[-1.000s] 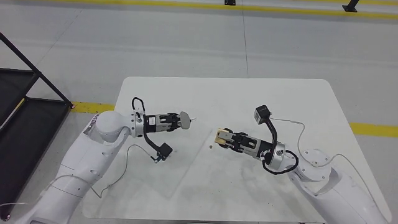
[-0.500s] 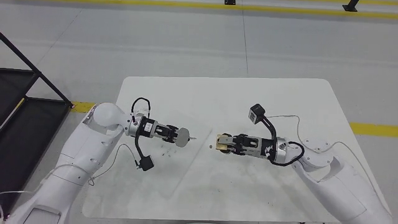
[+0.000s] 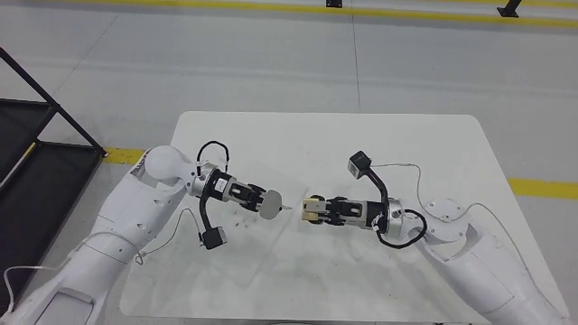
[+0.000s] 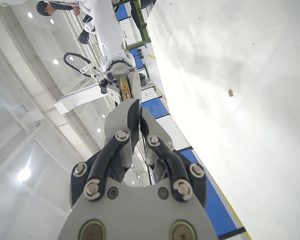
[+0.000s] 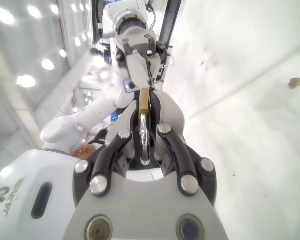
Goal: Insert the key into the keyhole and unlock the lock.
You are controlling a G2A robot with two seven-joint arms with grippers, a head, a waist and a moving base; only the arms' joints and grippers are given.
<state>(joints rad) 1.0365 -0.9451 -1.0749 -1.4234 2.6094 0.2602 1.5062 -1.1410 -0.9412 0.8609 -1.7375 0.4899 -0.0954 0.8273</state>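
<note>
In the top view my left gripper (image 3: pixel 274 203) is shut on a small silver key (image 3: pixel 285 207) whose tip points at the lock. My right gripper (image 3: pixel 313 209) is shut on a brass padlock (image 3: pixel 310 209), a short gap from the key tip, both held just above the white table (image 3: pixel 406 144). In the right wrist view the padlock (image 5: pixel 143 101) sits between the fingers with its silver shackle (image 5: pixel 144 138) toward the wrist; the key tip (image 5: pixel 150 82) is just beyond it. From the left wrist the key (image 4: pixel 140 122) shows edge-on, the padlock (image 4: pixel 125 89) straight ahead.
A small brown crumb (image 4: pixel 230 92) lies on the table close to the grippers. A black rack (image 3: pixel 36 162) stands off the table's left side. Cables trail from both wrists over the tabletop.
Both arms have moved toward each other. The left gripper swung right and nearer with the key, the right gripper slid left with the padlock, and the gap between them has shrunk.
</note>
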